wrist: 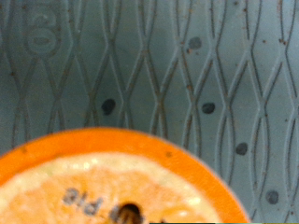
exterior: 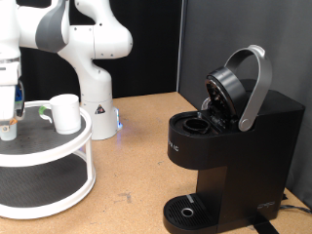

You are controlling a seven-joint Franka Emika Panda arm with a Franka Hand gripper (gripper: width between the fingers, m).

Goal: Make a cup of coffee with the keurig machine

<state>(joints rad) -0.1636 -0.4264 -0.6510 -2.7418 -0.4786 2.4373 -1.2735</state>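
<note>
The keurig machine (exterior: pixel 234 146) stands at the exterior view's right, black and boxy, with its silver-grey lid handle (exterior: pixel 255 83) raised and the pod chamber (exterior: pixel 198 124) exposed. The white cup (exterior: pixel 65 113) sits upright on the top tier of a round white stand (exterior: pixel 44 156) at the left. My gripper (exterior: pixel 9 115) hangs at the far left edge, just above that tier and left of the cup, over a small pale object (exterior: pixel 8 131). The wrist view's lower part is filled by a round orange-rimmed disc (wrist: pixel 112 182) with a small hole, in front of the grey patterned mat (wrist: pixel 168 65); no fingers show there.
The stand has a lower tier (exterior: pixel 39 185) with a dark mat. The robot's white base (exterior: pixel 97 112) rises behind the stand. A brown tabletop (exterior: pixel 132 166) lies between stand and machine. The machine's round drip tray (exterior: pixel 185 210) is near the bottom edge.
</note>
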